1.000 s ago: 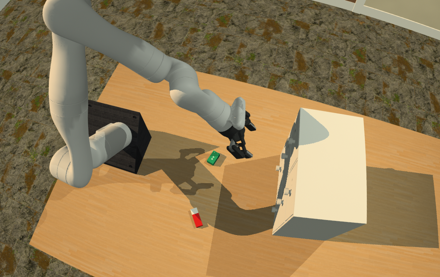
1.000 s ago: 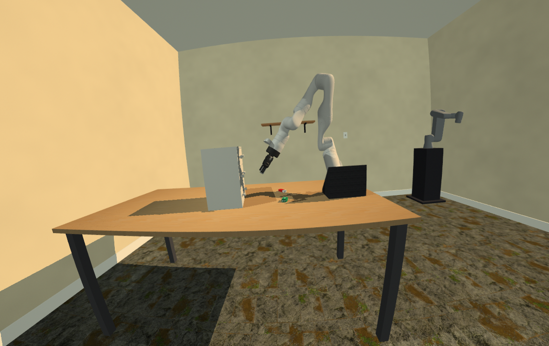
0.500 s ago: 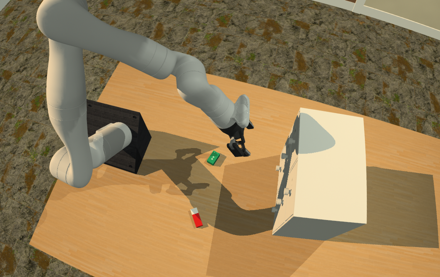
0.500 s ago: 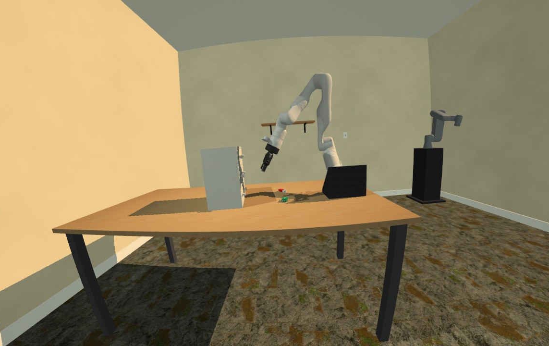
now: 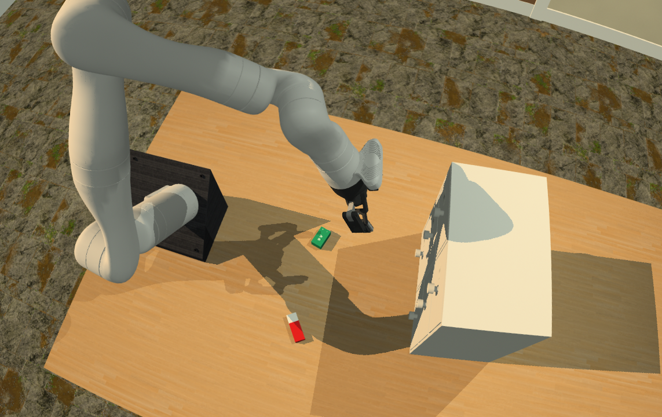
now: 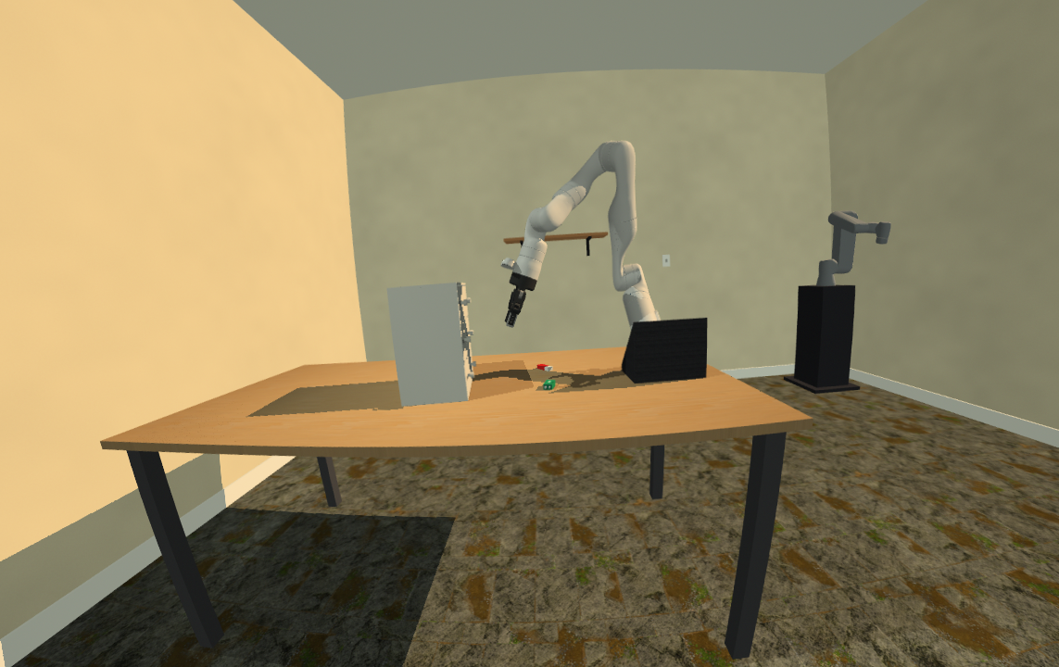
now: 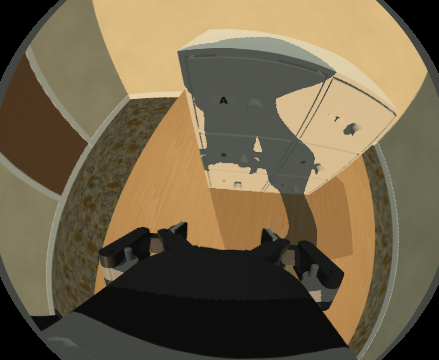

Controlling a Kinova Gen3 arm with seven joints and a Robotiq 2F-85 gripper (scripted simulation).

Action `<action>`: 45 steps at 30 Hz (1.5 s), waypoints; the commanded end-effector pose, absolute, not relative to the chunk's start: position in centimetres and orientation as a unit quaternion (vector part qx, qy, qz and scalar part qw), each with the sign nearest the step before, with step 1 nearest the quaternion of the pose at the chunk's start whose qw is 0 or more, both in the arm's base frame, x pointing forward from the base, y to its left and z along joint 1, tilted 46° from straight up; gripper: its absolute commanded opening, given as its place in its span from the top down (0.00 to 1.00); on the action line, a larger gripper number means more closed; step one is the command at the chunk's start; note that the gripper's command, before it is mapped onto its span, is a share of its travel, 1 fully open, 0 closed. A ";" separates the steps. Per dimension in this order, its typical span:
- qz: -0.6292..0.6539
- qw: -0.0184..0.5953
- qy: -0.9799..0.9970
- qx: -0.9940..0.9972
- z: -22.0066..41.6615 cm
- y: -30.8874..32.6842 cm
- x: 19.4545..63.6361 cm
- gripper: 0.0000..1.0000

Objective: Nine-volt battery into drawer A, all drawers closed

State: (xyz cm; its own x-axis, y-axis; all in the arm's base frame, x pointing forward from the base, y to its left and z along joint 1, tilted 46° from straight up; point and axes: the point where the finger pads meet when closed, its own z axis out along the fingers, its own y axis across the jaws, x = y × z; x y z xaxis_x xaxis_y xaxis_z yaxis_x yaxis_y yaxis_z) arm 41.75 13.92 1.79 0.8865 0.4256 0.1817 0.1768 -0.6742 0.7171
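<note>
The nine-volt battery (image 5: 320, 237) (image 6: 548, 384) is a green block lying on the table in front of the chest. The white chest (image 5: 498, 259) (image 6: 432, 344) stands upright. In the wrist view the drawer marked A (image 7: 223, 112) is the top left one, in shadow, with a round knob (image 7: 254, 104). All drawers look pushed in. My gripper (image 7: 224, 234) (image 6: 510, 321) is open with nothing between its fingers. It hangs above the table between the battery and the chest, closer to the battery in the top view. The battery is out of sight in the wrist view.
A red and white block (image 5: 296, 329) (image 6: 544, 366) lies on the table (image 5: 193, 332) (image 6: 599, 422), away from the battery. The drawer marked T (image 7: 329, 102) is beside drawer A. Several knobs stick out of the chest's front. The dark arm base (image 6: 665, 349) stands at the other end.
</note>
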 end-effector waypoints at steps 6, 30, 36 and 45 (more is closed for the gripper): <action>0.151 0.366 0.157 0.905 2.2 14.5 41.8 0.00; 0.070 0.379 0.124 0.914 3.3 15.3 40.6 0.00; 0.052 0.381 0.117 0.916 3.5 15.5 40.3 0.00; 0.034 0.384 0.109 0.916 3.8 15.7 40.0 0.00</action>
